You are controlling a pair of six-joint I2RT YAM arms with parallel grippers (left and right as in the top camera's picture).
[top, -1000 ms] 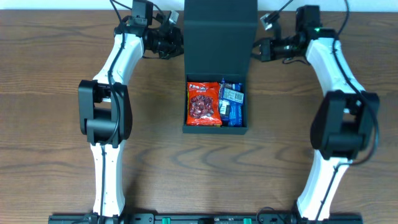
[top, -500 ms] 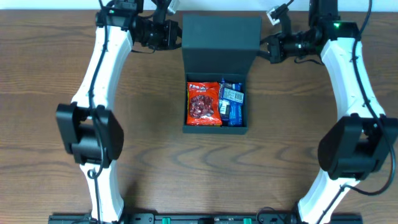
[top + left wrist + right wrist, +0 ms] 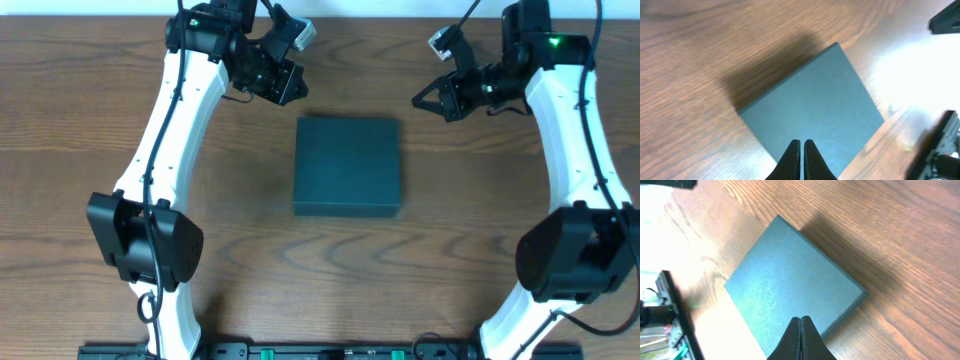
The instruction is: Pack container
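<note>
When seen from above, the container (image 3: pixel 347 166) lies shut in the middle of the counter (image 3: pixel 240 250). The left hand (image 3: pixel 290 90) and the right hand (image 3: pixel 421 100) hang near its far corners, not touching it. From the left wrist, that hand's fingers are pressed together, holding nothing. From the right wrist, those fingers are pressed together too.

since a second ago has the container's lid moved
Yes. The lid of the container swung down from upright to flat while its base stayed put on the table.

light: bright, even | glare: washed-out wrist-view edges | shadow: soft beside container (image 3: pixel 810 110) | overhead: sharp
</note>
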